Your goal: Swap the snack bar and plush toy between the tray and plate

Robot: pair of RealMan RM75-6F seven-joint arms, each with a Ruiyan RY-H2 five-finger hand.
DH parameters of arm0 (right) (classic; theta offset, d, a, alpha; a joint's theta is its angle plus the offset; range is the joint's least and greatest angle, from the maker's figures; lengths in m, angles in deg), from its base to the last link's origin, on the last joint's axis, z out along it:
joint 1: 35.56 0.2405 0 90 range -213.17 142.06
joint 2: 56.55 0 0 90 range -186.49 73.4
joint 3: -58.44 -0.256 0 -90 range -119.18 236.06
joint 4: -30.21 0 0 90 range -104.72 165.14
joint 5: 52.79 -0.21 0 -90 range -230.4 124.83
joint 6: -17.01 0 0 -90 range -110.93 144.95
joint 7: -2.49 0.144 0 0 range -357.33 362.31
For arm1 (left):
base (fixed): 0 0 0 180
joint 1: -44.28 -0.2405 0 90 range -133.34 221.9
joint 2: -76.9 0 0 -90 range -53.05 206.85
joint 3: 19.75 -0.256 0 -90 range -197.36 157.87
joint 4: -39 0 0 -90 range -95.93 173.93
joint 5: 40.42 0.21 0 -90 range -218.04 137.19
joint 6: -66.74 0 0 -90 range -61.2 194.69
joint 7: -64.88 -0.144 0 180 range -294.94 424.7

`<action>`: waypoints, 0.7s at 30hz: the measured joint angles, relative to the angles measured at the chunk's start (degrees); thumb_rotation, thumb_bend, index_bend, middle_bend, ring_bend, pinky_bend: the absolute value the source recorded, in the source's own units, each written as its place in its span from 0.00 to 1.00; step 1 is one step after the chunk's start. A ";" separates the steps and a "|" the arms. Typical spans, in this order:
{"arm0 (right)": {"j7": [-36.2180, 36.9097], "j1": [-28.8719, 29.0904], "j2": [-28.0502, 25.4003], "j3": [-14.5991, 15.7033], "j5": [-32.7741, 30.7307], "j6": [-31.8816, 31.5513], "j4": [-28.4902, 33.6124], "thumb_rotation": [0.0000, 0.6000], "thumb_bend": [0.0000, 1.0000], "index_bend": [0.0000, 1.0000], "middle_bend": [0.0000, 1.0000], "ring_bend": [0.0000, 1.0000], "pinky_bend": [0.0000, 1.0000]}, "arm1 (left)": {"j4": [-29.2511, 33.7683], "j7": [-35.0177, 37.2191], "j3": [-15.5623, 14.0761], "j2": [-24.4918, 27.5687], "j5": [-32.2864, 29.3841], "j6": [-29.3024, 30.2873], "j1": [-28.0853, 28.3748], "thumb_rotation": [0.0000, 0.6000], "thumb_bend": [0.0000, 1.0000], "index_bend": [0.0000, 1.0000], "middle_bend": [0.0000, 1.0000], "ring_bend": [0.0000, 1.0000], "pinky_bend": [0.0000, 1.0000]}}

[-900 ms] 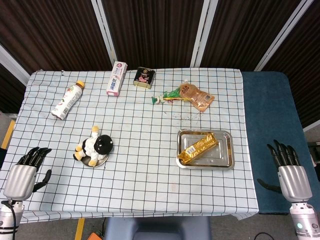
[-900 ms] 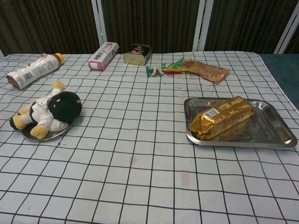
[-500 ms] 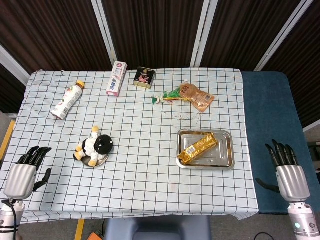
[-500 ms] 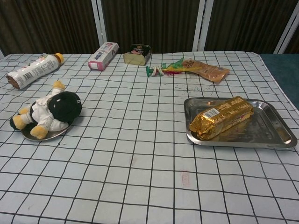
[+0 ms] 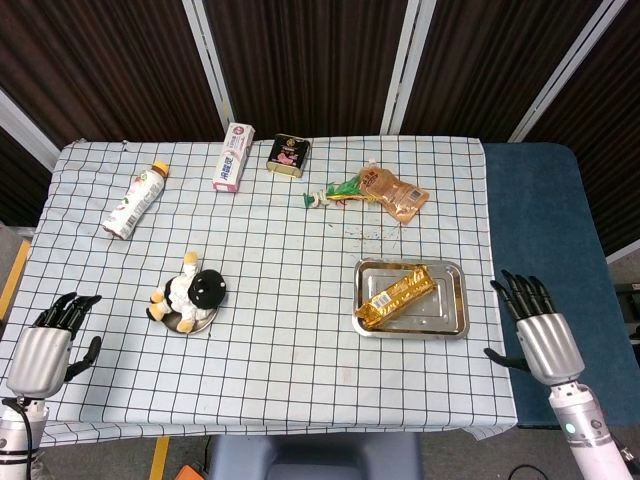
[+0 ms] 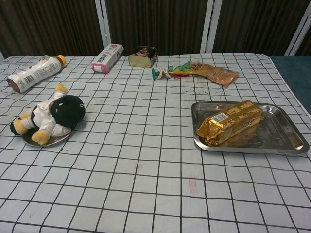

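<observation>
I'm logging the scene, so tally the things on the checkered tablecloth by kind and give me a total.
Dishes: 2, the tray and plate
Soft toys: 1, the plush toy
Packaged items: 6, the snack bar, bottle, box, tin, orange pouch, green wrapper
Total: 9

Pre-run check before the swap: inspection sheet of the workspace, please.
Surface: table under a checked cloth, flat.
Job's things: bar lying in the tray; toy lying on the plate. Swap not begun.
Clutter: bottle, box, tin, green wrapper, orange pouch along the far side.
Hands: left hand and right hand open, over the table's left and right edges, holding nothing.
Cables: black cable at the left wrist, and on the floor at the near side.
Surroundings: dark curtain behind, blue surface to the right.
</observation>
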 measured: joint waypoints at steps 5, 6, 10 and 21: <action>0.77 5.42 -0.17 -1.18 -1.63 9.59 0.56 1.00 0.10 0.24 0.14 0.13 0.09 | 1.19 -1.21 0.02 0.76 -1.54 -1.14 -0.12 1.00 0.44 0.18 0.23 0.15 0.33; 0.77 6.54 -0.11 -1.44 -2.16 11.58 0.58 1.00 0.10 0.24 0.15 0.13 0.10 | 1.38 -1.44 0.08 0.93 -1.84 -1.24 -0.17 1.00 0.44 0.18 0.23 0.15 0.33; -0.21 12.20 0.86 -2.91 -5.35 20.19 0.29 1.00 0.10 0.27 0.16 0.14 0.11 | 1.89 -2.14 0.45 1.41 -3.21 -1.67 -0.37 1.00 0.44 0.18 0.23 0.15 0.33; -4.73 21.20 6.93 -6.52 -13.82 30.05 -3.49 1.00 0.10 0.29 0.20 0.18 0.11 | 3.59 -4.00 1.16 2.65 -6.92 -4.48 -0.36 1.00 0.44 0.18 0.23 0.15 0.32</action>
